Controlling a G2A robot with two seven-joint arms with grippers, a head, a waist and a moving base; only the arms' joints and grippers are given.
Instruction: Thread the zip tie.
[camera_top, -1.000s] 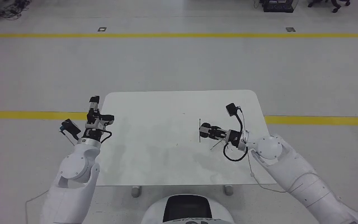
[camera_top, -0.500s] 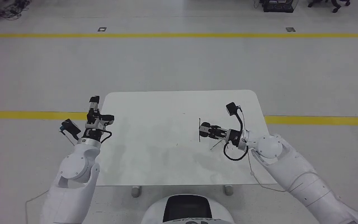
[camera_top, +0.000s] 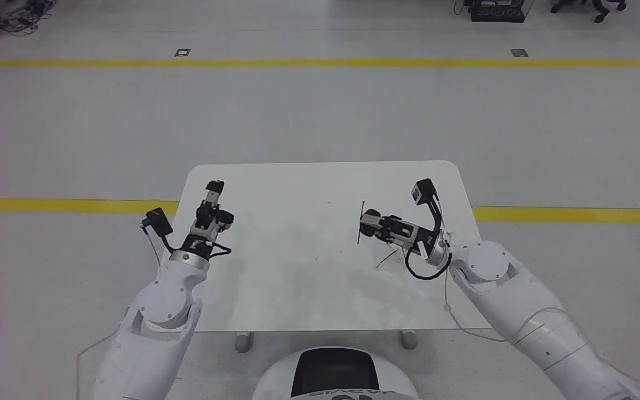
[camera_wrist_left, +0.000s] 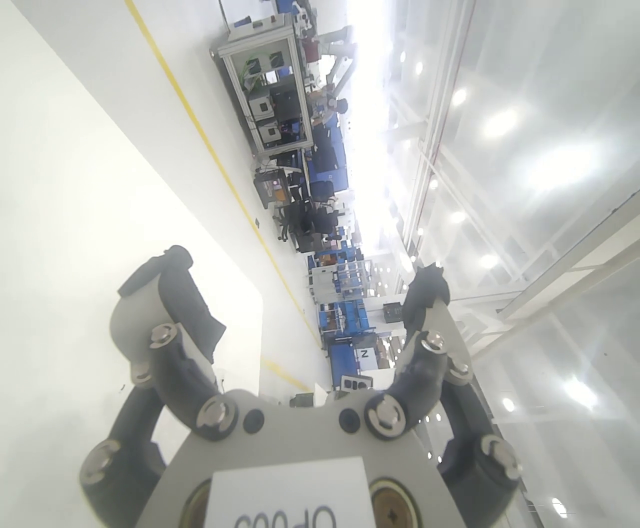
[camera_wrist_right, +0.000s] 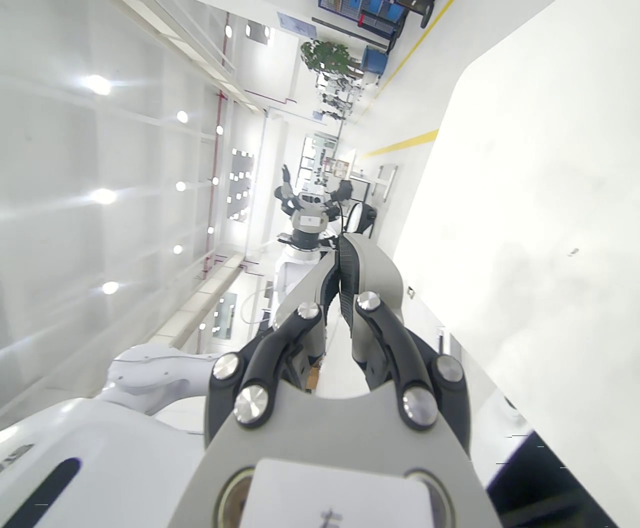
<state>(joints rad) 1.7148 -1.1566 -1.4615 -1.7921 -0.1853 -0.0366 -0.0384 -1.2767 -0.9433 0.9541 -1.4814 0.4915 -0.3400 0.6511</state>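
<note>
Label (camera_wrist_left: 287, 492), white, on the base of the left gripper (camera_wrist_left: 300, 270): dark characters, upside down, cut off by the frame edge, only partly legible. Second label (camera_wrist_right: 340, 492), on the base of the right gripper (camera_wrist_right: 341, 252): one partial mark. Small sign (camera_wrist_left: 364, 353) in the room behind: a single capital letter.

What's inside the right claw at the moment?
A thin black zip tie: the right claw is shut on it above the white table, and its ends stick out either side in the top view. The stretch pinched inside is covered by the claw itself.
</note>
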